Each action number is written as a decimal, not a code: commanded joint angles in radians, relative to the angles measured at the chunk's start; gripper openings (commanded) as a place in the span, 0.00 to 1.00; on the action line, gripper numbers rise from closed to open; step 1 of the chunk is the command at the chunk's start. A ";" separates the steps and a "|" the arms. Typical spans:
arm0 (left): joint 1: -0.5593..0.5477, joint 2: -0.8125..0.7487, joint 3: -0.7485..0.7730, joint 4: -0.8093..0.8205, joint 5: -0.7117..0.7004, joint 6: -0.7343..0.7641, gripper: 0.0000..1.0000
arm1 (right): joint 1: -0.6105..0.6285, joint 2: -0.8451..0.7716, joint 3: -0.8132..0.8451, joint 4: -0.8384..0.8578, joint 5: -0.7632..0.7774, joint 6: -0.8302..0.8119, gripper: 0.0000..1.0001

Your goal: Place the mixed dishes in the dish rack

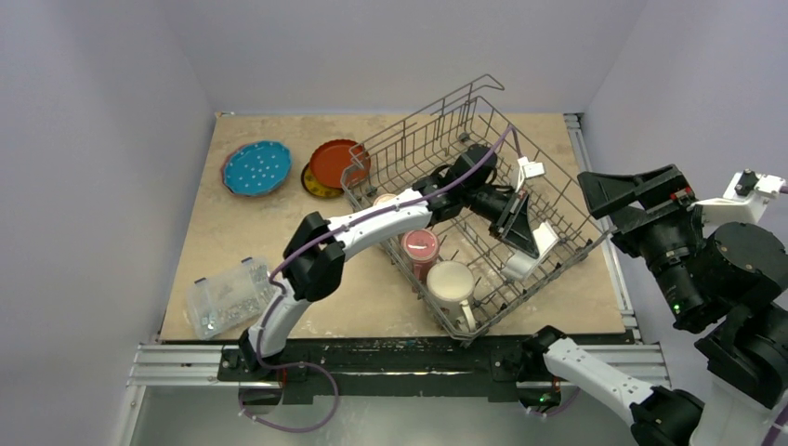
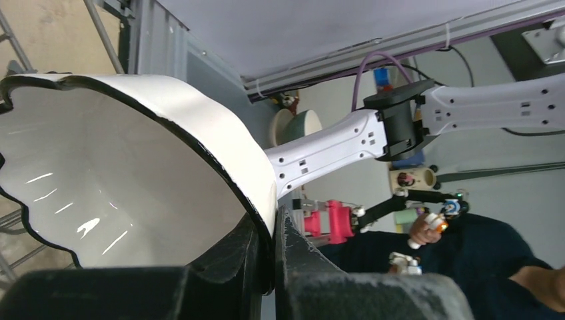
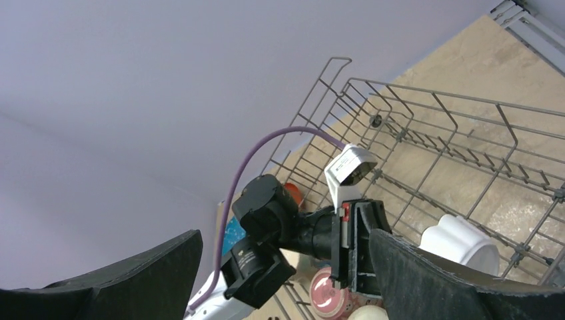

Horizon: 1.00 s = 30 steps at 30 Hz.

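Observation:
The dish rack (image 1: 558,200) stands slanted on the right half of the table. My left gripper (image 1: 526,234) is held above it, shut on the rim of the white fluted bowl (image 1: 523,266); in the left wrist view the black-edged rim of the bowl (image 2: 126,167) is pinched between the fingers (image 2: 253,260). A pinkish-red mug (image 1: 420,247) and a cream mug (image 1: 451,283) stand in the rack's near end. A blue dotted plate (image 1: 256,168), a red-orange plate (image 1: 334,163) and a yellow plate (image 1: 314,187) under it lie on the table at far left. My right gripper (image 1: 621,206) hovers open beside the rack, holding nothing.
A clear plastic box (image 1: 223,297) of small metal parts sits near the table's front left corner. The rack's raised wire handle (image 1: 474,93) stands at its far end. From the right wrist, the left gripper (image 3: 356,247) and the bowl (image 3: 460,243) show beyond its open fingers (image 3: 440,280).

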 commanded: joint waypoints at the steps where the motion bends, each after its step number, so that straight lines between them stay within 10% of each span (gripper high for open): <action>1: 0.006 0.041 0.166 0.268 0.133 -0.256 0.00 | 0.002 0.025 -0.013 0.023 -0.004 -0.012 0.98; 30: 0.083 0.312 0.297 0.367 0.241 -0.534 0.00 | 0.002 0.034 -0.032 0.000 -0.018 -0.015 0.98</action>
